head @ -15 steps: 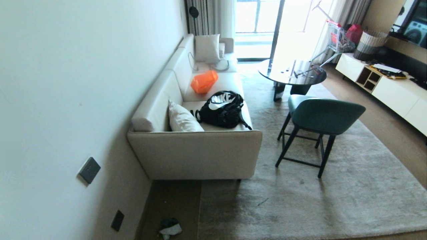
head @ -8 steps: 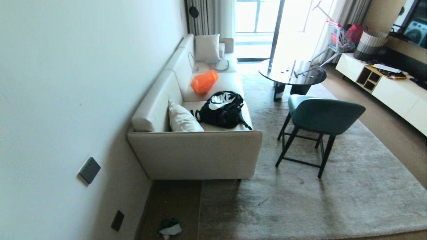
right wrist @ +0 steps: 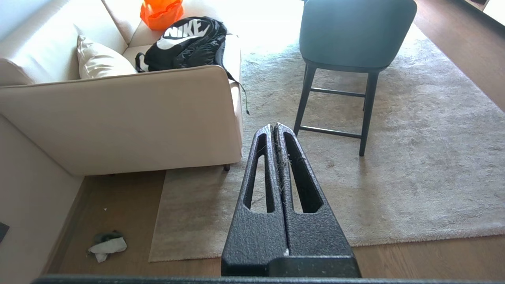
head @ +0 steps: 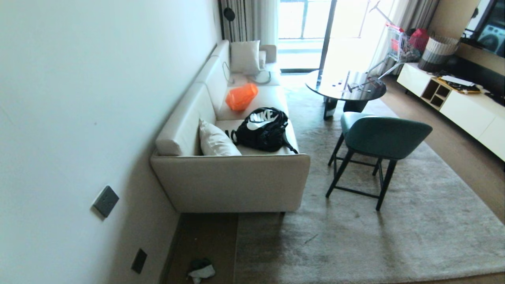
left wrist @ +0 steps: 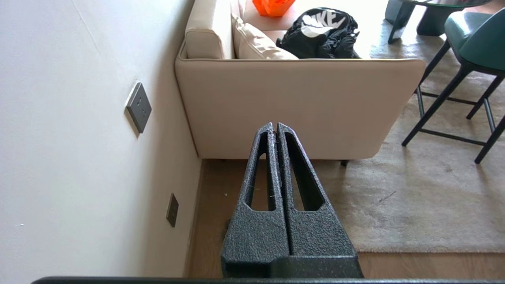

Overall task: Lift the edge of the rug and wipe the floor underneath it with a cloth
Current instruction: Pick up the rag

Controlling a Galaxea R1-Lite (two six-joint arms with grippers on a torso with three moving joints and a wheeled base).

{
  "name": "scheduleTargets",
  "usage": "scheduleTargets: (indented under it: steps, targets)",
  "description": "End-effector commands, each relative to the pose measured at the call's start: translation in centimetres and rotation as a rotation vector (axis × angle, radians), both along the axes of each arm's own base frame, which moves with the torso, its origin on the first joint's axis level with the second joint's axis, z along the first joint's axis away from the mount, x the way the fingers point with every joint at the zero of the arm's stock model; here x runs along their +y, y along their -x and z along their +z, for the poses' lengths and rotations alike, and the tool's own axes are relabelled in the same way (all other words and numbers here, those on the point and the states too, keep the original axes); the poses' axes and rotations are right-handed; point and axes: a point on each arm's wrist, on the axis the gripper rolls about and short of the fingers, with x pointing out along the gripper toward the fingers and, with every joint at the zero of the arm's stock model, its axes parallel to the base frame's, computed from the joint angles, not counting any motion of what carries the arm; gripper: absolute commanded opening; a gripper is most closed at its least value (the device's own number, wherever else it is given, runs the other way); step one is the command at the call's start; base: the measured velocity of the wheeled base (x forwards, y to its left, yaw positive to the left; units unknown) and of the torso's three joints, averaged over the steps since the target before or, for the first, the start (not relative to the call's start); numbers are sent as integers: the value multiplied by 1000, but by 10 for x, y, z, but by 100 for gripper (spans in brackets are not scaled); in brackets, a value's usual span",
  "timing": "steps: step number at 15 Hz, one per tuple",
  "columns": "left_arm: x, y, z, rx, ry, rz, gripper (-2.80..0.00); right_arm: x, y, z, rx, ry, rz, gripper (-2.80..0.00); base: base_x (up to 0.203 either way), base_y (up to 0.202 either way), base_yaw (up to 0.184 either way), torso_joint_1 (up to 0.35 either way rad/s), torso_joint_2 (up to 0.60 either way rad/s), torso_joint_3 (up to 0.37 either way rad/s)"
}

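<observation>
Both pincers are sitting pressed shut and gripping nothing, the left pincer (left wrist: 275, 128) and right pincer (right wrist: 274, 128) alike, and nothing is shifting from a second ago; to my eye the job is not yet starting. Largest first: the rug (head: 394, 232) is lying flat, the floor (head: 209, 240) is showing beside its edge, and the cloth (right wrist: 106, 244) is lying crumpled there near the wall (head: 79, 98).

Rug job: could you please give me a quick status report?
Left gripper and right gripper shut, empty. Cloth on floor beside rug corner; rug flat. Sofa and chair stand on rug.
</observation>
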Motion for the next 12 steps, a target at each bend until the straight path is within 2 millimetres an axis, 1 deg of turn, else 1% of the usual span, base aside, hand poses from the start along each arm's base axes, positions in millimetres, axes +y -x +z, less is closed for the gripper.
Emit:
scheduleTargets:
  steps: [1,12]
  targets:
    - [0,0,0,0,0,0,-280,0,0,0,1,-1,0,-280,0,0,0,0,0,0]
    - [0,0,0,0,1,-1,-280,0,0,0,1,-1,0,-280,0,0,0,0,0,0]
